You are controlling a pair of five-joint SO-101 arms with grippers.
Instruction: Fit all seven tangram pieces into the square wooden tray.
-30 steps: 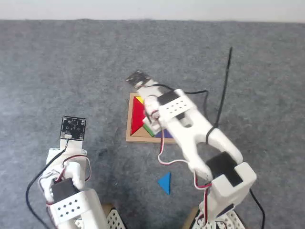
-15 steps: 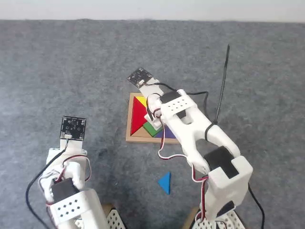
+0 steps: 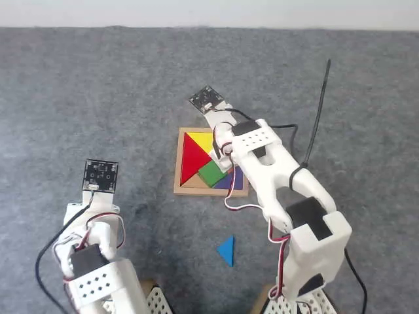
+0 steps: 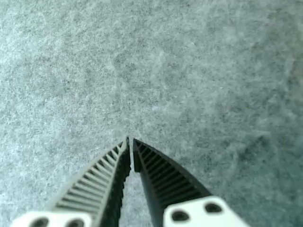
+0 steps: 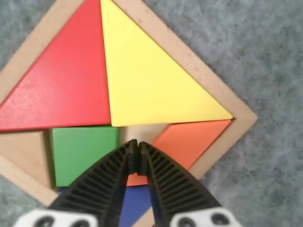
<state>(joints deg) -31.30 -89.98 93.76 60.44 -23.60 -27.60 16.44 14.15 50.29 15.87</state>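
Grey felt covers the table, and the left claw hangs pressed together over bare cloth, gripping nothing. To its right and nearer the arms' bases a blue triangle lies flat on the felt, well apart from the tray. Farther out, the right claw is also pressed together and empty. It hovers over the tray's middle, at the seam between the green square and the orange piece, close to the red triangle and yellow triangle.

A push down at that seam could tip or slide seated pieces and narrow the bare-wood gaps that are left. The thin blue triangle may slip from a pinch on soft felt, or arrive turned wrong for its slot.

From above, the right arm covers the tray's right side. At the wrist, the claw masks most of the purple piece. Whether its tips touch wood is unclear, and a seventh piece cannot be made out.
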